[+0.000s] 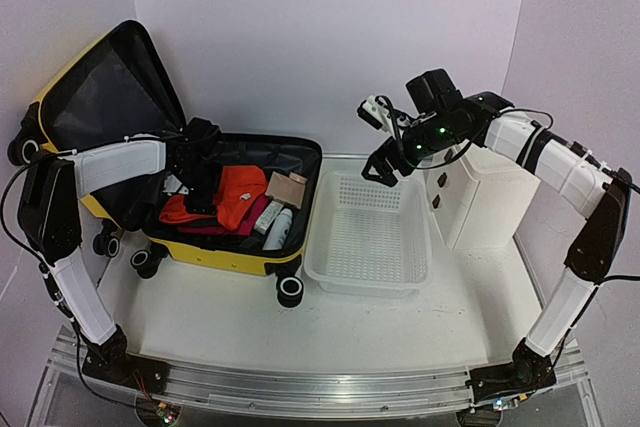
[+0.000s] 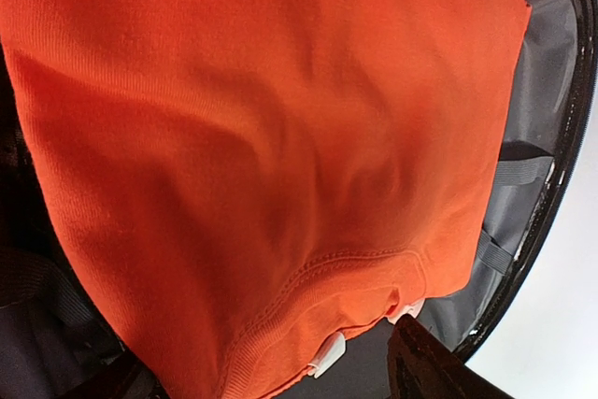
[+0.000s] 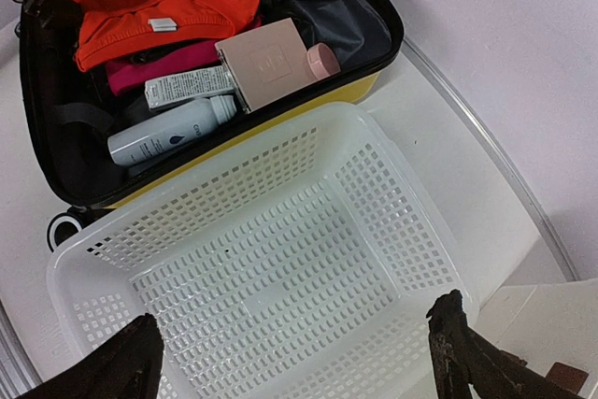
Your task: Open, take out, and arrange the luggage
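Note:
The luggage (image 1: 215, 252) lies open on the table, its lid (image 1: 105, 97) propped up at the left. Inside it are an orange garment (image 1: 240, 192), a magenta cloth (image 3: 149, 72), a pink box (image 3: 266, 63), a small white box (image 3: 187, 86) and a white bottle (image 3: 168, 133). My left gripper (image 1: 200, 192) reaches down into the luggage onto the orange garment (image 2: 262, 137), its jaws wide apart over the collar edge, one dark finger (image 2: 439, 371) beside the cloth. My right gripper (image 1: 385, 165) hangs open above the white basket (image 3: 215, 170), holding nothing.
The white perforated basket (image 1: 365, 285) stands right of the luggage, nothing in it. A white drawer cabinet (image 1: 490, 197) is at the far right. The luggage's black wheels (image 1: 290, 290) stick out toward the table's front.

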`<act>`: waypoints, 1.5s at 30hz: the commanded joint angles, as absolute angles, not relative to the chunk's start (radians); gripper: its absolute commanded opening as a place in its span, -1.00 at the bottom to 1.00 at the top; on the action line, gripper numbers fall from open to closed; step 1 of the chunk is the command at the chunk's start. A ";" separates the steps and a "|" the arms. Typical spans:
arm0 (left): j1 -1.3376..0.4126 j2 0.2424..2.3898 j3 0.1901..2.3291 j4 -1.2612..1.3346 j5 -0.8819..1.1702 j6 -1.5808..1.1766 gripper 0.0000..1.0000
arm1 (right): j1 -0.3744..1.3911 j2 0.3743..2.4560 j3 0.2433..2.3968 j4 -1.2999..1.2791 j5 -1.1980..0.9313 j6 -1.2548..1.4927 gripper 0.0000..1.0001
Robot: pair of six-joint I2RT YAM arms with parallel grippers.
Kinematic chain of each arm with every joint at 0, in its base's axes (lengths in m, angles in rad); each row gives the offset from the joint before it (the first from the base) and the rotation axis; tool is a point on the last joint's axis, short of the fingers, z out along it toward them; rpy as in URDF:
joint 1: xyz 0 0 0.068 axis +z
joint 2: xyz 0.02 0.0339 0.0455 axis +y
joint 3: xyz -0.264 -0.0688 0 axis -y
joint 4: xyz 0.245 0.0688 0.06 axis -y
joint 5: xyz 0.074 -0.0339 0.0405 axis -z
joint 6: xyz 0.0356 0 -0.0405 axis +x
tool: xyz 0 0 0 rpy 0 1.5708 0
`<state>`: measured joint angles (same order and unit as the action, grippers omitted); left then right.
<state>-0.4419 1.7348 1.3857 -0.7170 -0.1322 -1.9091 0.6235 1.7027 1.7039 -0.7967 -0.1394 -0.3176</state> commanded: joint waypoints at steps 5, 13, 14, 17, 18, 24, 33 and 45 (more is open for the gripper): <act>-0.436 1.732 1.411 -0.727 -0.133 -1.917 0.54 | 0.624 1.701 1.747 -0.771 -0.143 -0.327 0.97; -0.436 1.740 1.381 -0.727 -0.120 -1.931 0.50 | 0.624 1.698 1.743 -0.772 -0.137 -0.328 0.96; -0.436 1.741 1.380 -0.727 -0.119 -1.932 0.47 | 0.624 1.698 1.742 -0.772 -0.139 -0.328 0.97; -0.436 1.744 1.376 -0.727 -0.111 -1.934 0.38 | 0.624 1.698 1.741 -0.771 -0.139 -0.328 0.96; -0.437 1.744 1.375 -0.728 -0.111 -1.929 0.34 | 0.624 1.697 1.741 -0.772 -0.138 -0.328 0.96; -0.440 1.718 1.324 -0.739 -0.113 -1.937 0.16 | 0.624 1.697 1.738 -0.772 -0.135 -0.330 0.97; -0.442 1.715 1.328 -0.739 -0.146 -1.910 -0.18 | 0.624 1.697 1.736 -0.771 -0.138 -0.327 0.96; -0.441 1.701 1.330 -0.727 -0.177 -1.914 -0.75 | 0.624 1.686 1.725 -0.772 -0.135 -0.325 0.97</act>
